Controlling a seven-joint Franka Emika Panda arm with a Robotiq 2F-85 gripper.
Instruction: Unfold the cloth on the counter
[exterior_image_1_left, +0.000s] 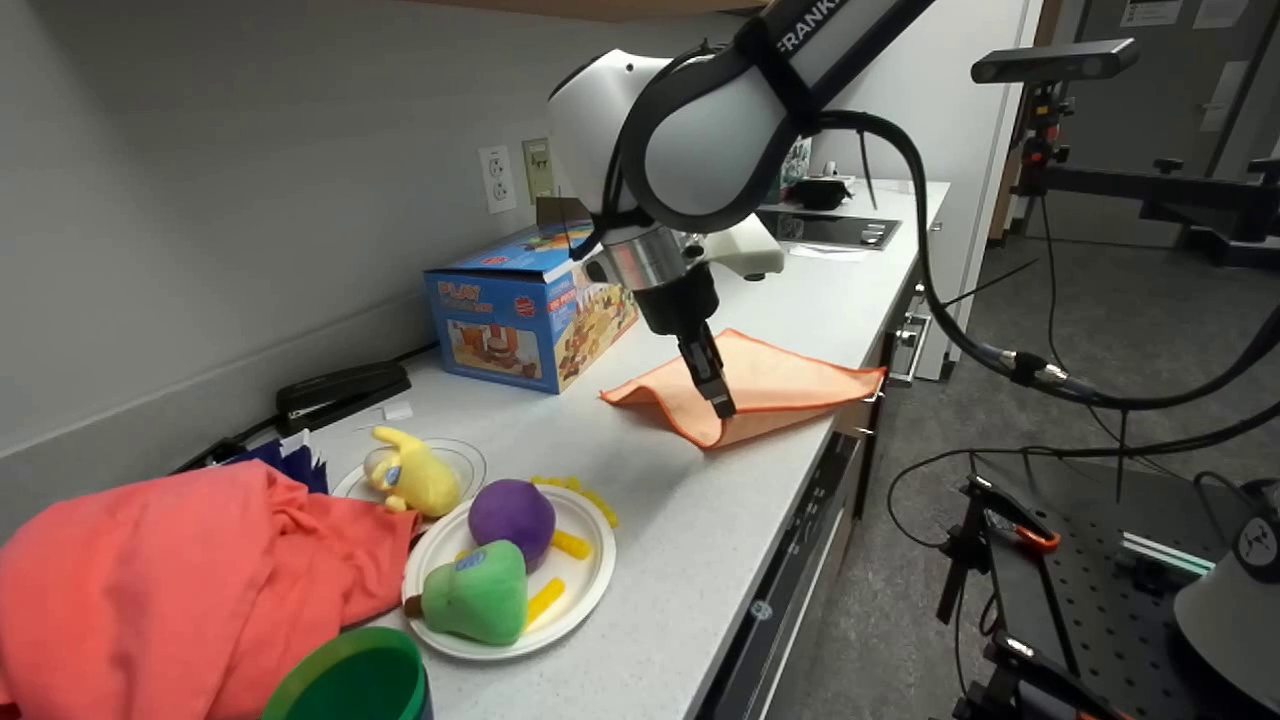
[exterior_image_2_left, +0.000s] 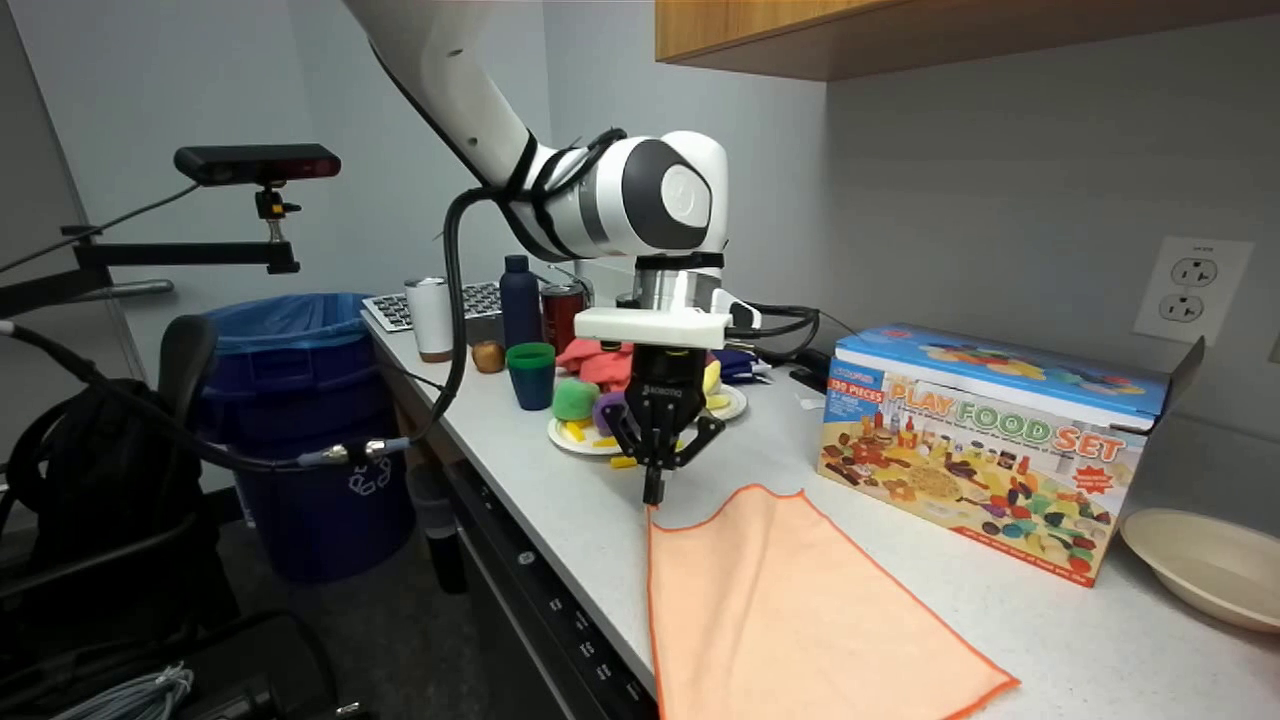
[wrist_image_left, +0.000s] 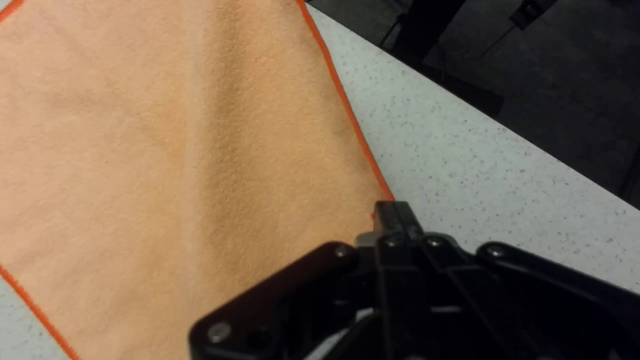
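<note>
Cloth (exterior_image_2_left: 790, 610) lies mostly spread on the counter (exterior_image_2_left: 590, 520); in an exterior view its far left corner rises into the gripper (exterior_image_2_left: 653, 486), closed right up and pinching only that bit of fabric. A drag left, past the counter's front edge, could pull the cloth off; lifting before letting go would likely rumple it. Its sagging far hem may settle as a crease. Containers, left to right: a bin (exterior_image_2_left: 300, 410), contents hidden; a cup (exterior_image_2_left: 531, 380), its contents unclear; a plate (exterior_image_2_left: 556, 433) with a pear (exterior_image_2_left: 575, 399), a purple toy (exterior_image_2_left: 607, 410) and yellow sticks (exterior_image_2_left: 574, 431); another plate (exterior_image_2_left: 737, 405), partly hidden, under a yellow toy (exterior_image_2_left: 712, 376); the box (exterior_image_2_left: 970, 470), contents unseen; a bowl (exterior_image_2_left: 1205, 560), cut off at the right.
</note>
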